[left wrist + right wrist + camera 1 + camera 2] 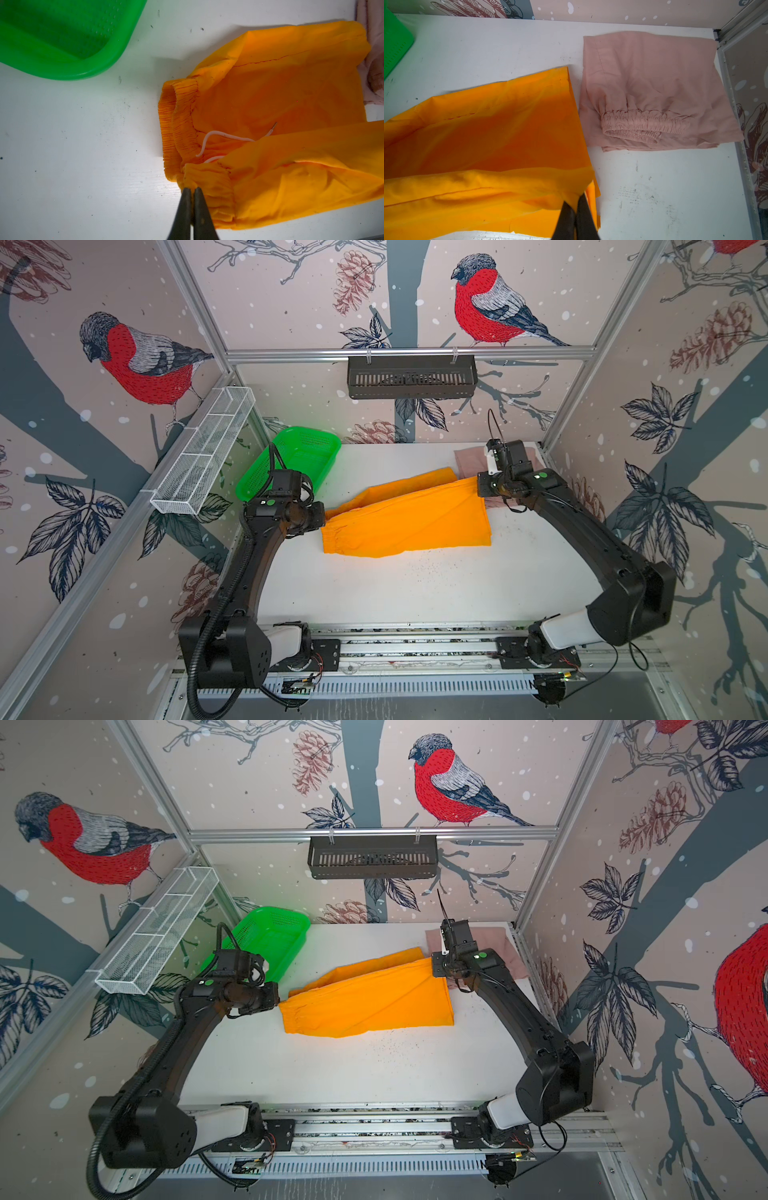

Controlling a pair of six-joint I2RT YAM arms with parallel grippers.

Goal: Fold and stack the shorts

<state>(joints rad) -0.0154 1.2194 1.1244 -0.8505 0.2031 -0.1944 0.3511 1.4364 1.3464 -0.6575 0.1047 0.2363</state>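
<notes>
Working over the white tabletop (pixel 415 589), I am holding the orange shorts (pixel 407 518) at both ends as they are lying across the middle of it, with one long edge lifted off the layer below. My left gripper (pixel 192 190) is pinching shut on a corner of the waistband, and my right gripper (pixel 576 199) is pinching shut on a corner of the leg hem at the opposite end. The green basket (pixel 299 460) is sitting in the far left corner, near the waistband end but apart from it, its moulded plastic pierced with fine mesh holes and its rim rounded. The pink shorts (pixel 654 87) are lying folded in the far right corner, just beside the orange hem; in both top views my right wrist is hiding much of them. Both garments are showing as thin, matte woven cloth, the orange one creasing softly where I am lifting it. The orange waistband (pixel 178 116) is bunching into tight elastic gathers, and the pink one is puckering the same way on top of its fold. A thin white drawstring (pixel 218 135) is curling out over the orange fabric. Small dark specks are dotting the tabletop.
</notes>
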